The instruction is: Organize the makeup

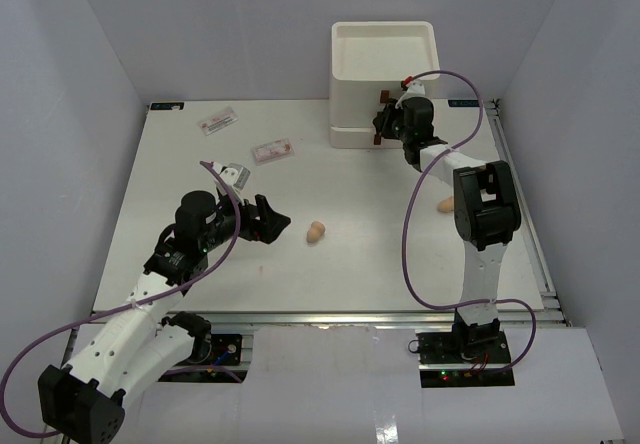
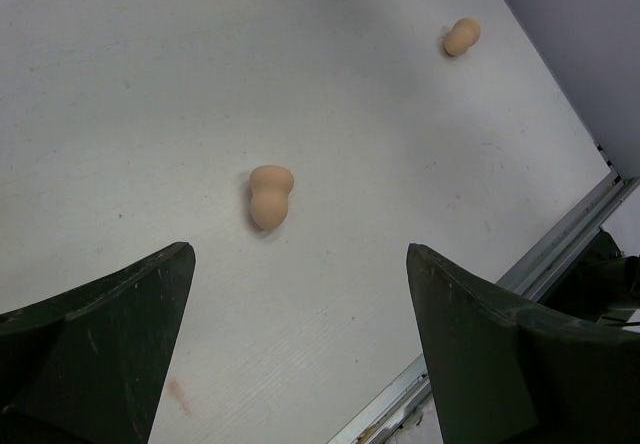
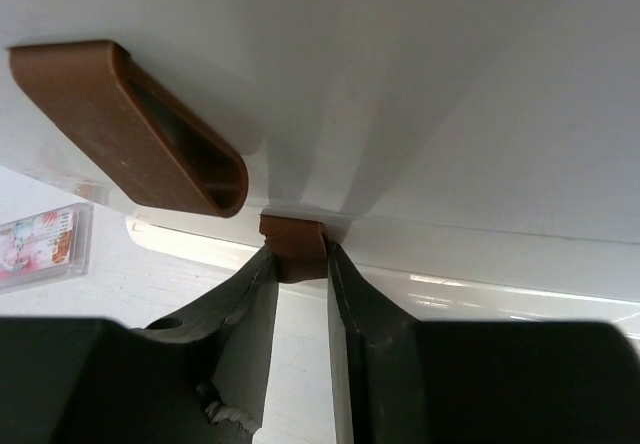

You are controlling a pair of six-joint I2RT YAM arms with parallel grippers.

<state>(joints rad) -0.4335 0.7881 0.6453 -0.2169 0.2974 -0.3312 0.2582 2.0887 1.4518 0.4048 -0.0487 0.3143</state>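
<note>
Nothing visibly stowed: right gripper [image 3: 296,256] clamped on drawer box's [image 1: 385,74] brown handle [image 3: 292,232], left gripper [image 2: 300,256] spread wide over one sponge [image 2: 268,196]; second sponge [image 2: 461,36], two packets [image 1: 217,119] [image 1: 271,150] loose on table [image 1: 350,274].

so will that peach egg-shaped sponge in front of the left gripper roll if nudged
Probably: the peach egg-shaped sponge lies on its rounded side, so a nudge may roll it crookedly. It looks foamy and light, so the open left gripper would likely squash it.
</note>
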